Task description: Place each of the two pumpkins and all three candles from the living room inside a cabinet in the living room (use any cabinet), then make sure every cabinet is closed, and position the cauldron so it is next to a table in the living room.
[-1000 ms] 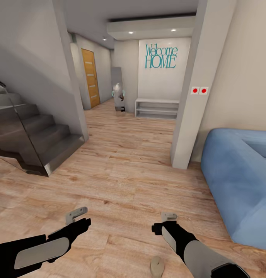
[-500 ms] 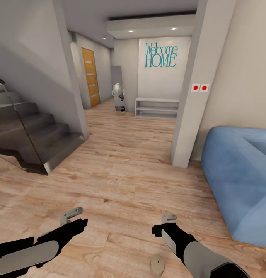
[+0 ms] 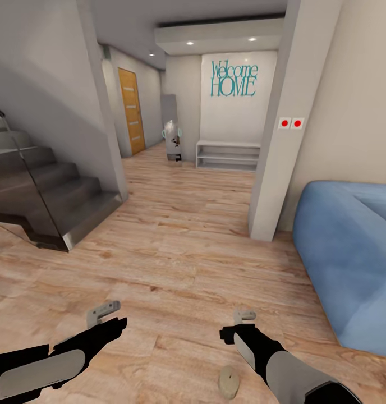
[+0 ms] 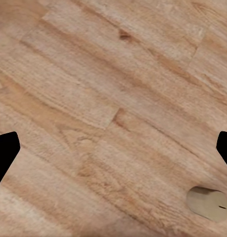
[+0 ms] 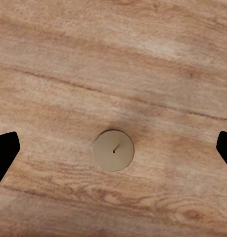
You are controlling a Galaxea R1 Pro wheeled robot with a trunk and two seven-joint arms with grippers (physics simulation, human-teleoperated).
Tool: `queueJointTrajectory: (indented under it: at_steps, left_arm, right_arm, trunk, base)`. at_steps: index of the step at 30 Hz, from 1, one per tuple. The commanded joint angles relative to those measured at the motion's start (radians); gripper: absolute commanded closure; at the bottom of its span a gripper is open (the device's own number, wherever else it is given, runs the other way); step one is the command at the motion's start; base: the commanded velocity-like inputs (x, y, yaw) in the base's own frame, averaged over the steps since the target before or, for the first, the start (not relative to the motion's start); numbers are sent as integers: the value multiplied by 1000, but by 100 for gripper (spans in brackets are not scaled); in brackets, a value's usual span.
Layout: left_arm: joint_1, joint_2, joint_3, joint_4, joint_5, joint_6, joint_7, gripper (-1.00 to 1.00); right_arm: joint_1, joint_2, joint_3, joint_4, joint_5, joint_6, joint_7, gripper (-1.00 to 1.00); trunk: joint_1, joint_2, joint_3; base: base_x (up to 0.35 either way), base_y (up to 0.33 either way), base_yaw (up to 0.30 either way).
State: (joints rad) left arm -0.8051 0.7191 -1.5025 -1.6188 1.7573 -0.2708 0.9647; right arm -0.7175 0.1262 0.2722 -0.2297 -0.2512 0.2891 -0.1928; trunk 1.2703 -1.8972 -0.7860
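One candle (image 3: pixel 229 382), a stubby tan cylinder with a thin wick, stands on the wooden floor just beside my right forearm. The right wrist view looks straight down on the candle (image 5: pixel 113 150), which sits centred between the two wide-apart fingertips, well below them. In the left wrist view the candle (image 4: pixel 208 203) appears off to one side. My left gripper (image 3: pixel 103 314) and right gripper (image 3: pixel 244 315) both hover open above the floor, holding nothing. The pumpkins, cabinet, table and cauldron are out of view.
A blue sofa (image 3: pixel 350 252) fills the right side. A white pillar (image 3: pixel 274 168) stands ahead on the right and dark stairs (image 3: pixel 41 202) rise on the left. Wooden floor runs between them toward a hallway with a white bench (image 3: pixel 226 156) and an orange door (image 3: pixel 130 112).
The whole view has shifted slightly, so the camera has moved. My left gripper has drifted a little to the left and down. The candle stays where it was on the floor.
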Motion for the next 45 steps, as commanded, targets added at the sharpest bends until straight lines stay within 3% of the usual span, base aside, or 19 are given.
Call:
queueJointTrajectory:
  at_steps: [1, 45]
  left_arm:
    - [-2, 0, -3, -1, 5, -6, 1, -100]
    - [-2, -1, -4, -1, 7, -6, 1, -100]
  right_arm:
    - [0, 0, 9, -2, -10, 5, -7, -100]
    - [0, 0, 9, -2, -8, 4, -7, -100]
  trunk:
    - [4, -8, -4]
    - [173, -316, -142]
  base:
    - [0, 0, 0]
    - [0, 0, 0]
